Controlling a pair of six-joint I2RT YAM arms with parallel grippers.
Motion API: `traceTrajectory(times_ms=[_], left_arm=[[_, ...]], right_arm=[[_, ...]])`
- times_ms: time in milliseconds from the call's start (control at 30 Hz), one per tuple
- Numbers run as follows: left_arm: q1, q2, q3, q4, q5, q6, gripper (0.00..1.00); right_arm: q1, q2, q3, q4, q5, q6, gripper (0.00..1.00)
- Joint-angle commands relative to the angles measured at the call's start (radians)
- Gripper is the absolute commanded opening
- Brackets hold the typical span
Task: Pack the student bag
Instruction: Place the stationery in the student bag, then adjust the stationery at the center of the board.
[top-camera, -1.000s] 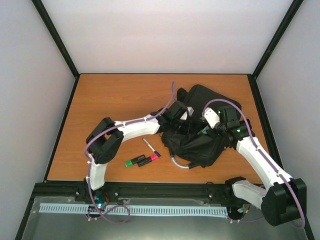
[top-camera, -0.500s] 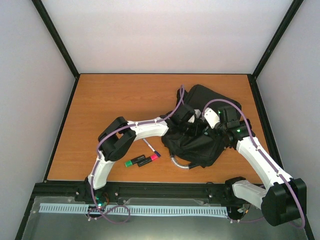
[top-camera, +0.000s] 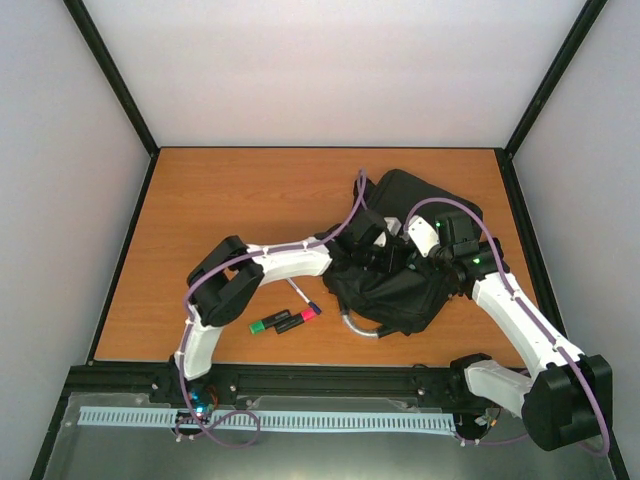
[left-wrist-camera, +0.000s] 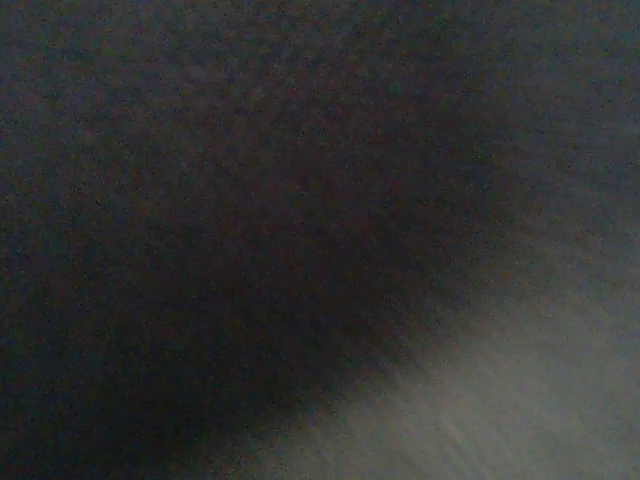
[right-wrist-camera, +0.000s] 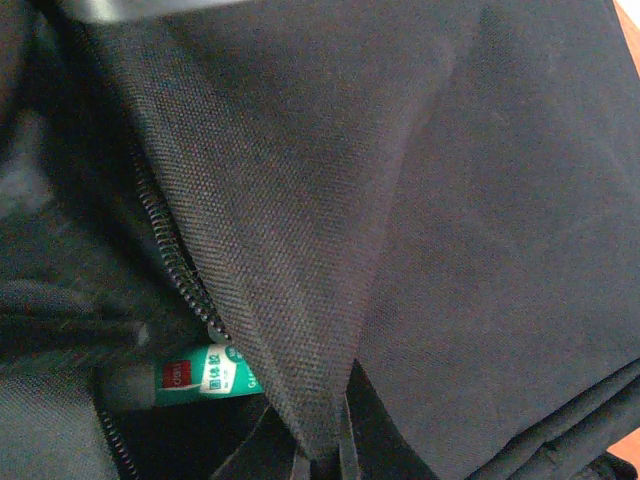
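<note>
Now, surface: orange wood table (top-camera: 220, 200); the bag sits on its right half, and loose items lie to the bag's left, nearer the front edge.
Bag: student bag (top-camera: 405, 295), black and slumped, its opening turned up toward both arms; grey loop handle (top-camera: 358, 327) trails off its near-left corner.
Left arm: left gripper (top-camera: 388, 258) is sunk into the bag's mouth. Its wrist view shows only darkness, but the gripper is slightly open and still opening, holding nothing.
Right arm: right gripper (top-camera: 413, 262) is closed, apparently pinching the bag's fabric by the zip; the cloth tents up toward it, holding the mouth open.
Packed: a green-labelled tube (right-wrist-camera: 190, 378) lies inside, under the lifted flap.
Unpacked: green marker (top-camera: 263, 324) and pink marker (top-camera: 300, 317) lie side by side, with the pen (top-camera: 303, 296) just beyond.
Progress: judged partway. Three items remain out and the zip is open.
</note>
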Motion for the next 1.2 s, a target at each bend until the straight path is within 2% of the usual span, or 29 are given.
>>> traceTrajectory(times_ms=[0,67,167,200,367,467,633,767,900,1000,1100,1167], left_arm=[[-0.008,-0.094,-0.005,-0.092,0.020,0.082,0.39],[-0.008,-0.126,-0.039,-0.124,0.028,0.120,0.58],[-0.007,-0.215,-0.133,-0.131,0.007,0.131,0.96],[-0.008,-0.244,-0.158,-0.144,-0.011,0.128,0.99],[-0.008,-0.319,-0.216,-0.283,-0.058,0.093,1.00],[-0.007,-0.369,-0.242,-0.357,-0.062,0.139,1.00],[-0.008,-0.482,-0.296,-0.453,-0.170,0.204,1.00],[-0.008,-0.558,-0.347,-0.472,-0.292,0.230,1.00],[-0.007,-0.644,-0.414,-0.432,-0.322,0.242,1.00],[-0.007,-0.703,-0.408,-0.468,-0.469,0.198,1.00],[0.011,-0.699,-0.369,-0.624,-0.655,0.014,1.00],[0.026,-0.612,-0.327,-0.720,-0.592,0.052,1.00]], right_arm=[[0.005,-0.004,0.002,0.051,-0.048,-0.004,0.03],[0.005,-0.006,0.002,0.049,-0.048,-0.007,0.03],[0.005,-0.010,0.002,0.047,-0.047,-0.007,0.03],[0.006,-0.011,0.002,0.049,-0.048,-0.007,0.03],[0.005,-0.017,0.007,0.040,-0.065,-0.005,0.03],[0.005,-0.023,0.005,0.038,-0.067,-0.007,0.03],[0.006,-0.006,0.008,0.031,-0.069,-0.011,0.03],[0.005,0.011,0.011,0.024,-0.075,-0.015,0.03],[0.005,0.009,0.011,0.022,-0.076,-0.014,0.03],[0.005,0.007,0.010,0.021,-0.076,-0.014,0.03],[0.006,0.007,0.011,0.020,-0.077,-0.015,0.03],[0.006,0.007,0.012,0.020,-0.077,-0.014,0.03]])
